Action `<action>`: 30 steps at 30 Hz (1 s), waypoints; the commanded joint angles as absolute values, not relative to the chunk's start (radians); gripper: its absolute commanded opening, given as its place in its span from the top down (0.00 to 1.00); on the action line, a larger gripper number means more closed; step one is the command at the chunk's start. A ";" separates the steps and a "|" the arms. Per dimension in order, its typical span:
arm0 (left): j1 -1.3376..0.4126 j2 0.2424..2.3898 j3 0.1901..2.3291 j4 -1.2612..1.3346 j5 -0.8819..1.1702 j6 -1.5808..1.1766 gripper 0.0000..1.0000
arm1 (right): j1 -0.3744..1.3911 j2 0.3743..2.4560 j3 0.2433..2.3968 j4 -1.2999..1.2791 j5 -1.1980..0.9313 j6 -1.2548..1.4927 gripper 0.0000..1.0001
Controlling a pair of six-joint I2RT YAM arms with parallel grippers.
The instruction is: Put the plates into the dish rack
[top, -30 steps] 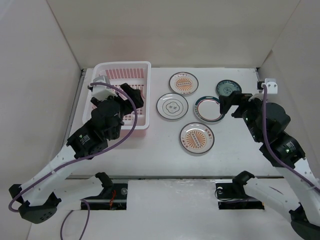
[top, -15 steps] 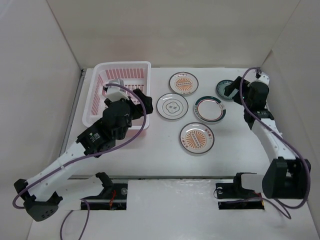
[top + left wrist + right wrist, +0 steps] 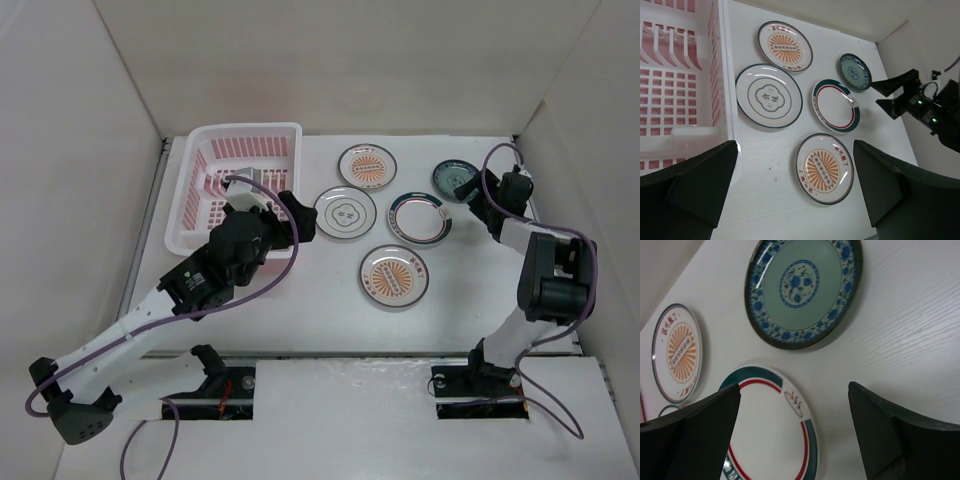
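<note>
Five plates lie flat on the white table: a far orange-sunburst plate point(image 3: 367, 166) point(image 3: 785, 45), a white plate with a dark centre mark point(image 3: 345, 212) point(image 3: 769, 96), a green-rimmed plate point(image 3: 418, 217) point(image 3: 770, 430), a dark green plate point(image 3: 456, 178) point(image 3: 802, 290) and a near orange-sunburst plate point(image 3: 394, 275) point(image 3: 824, 168). The pink dish rack point(image 3: 245, 128) point(image 3: 725, 75) stands at the left with no plates in it. My left gripper point(image 3: 298, 220) point(image 3: 795, 144) hovers open between the rack and the white plate. My right gripper point(image 3: 468, 192) point(image 3: 794, 387) is open, low at the right edge of the dark green plate.
White walls close in the table on the left, back and right. The right arm stands folded steeply near the right wall point(image 3: 590, 150). A purple cable point(image 3: 270, 190) loops over the left arm beside the rack.
My left gripper has come out from over the rack and moved right toward the white plate. The right arm has come down, its gripper now beside the dark green plate.
</note>
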State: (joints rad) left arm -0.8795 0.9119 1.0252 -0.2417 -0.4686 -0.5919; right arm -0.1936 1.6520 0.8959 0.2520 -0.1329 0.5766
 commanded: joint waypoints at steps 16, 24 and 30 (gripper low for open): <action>-0.988 0.857 1.022 -0.199 -0.529 -0.557 0.00 | -0.264 1.960 1.207 0.187 -0.209 0.673 0.12; -0.988 0.857 1.042 -0.209 -0.529 -0.557 0.00 | -0.264 2.026 1.356 0.003 -0.173 0.673 0.13; -0.988 0.848 1.051 -0.209 -0.538 -0.557 0.00 | -0.264 2.074 1.449 -0.132 -0.173 0.673 0.16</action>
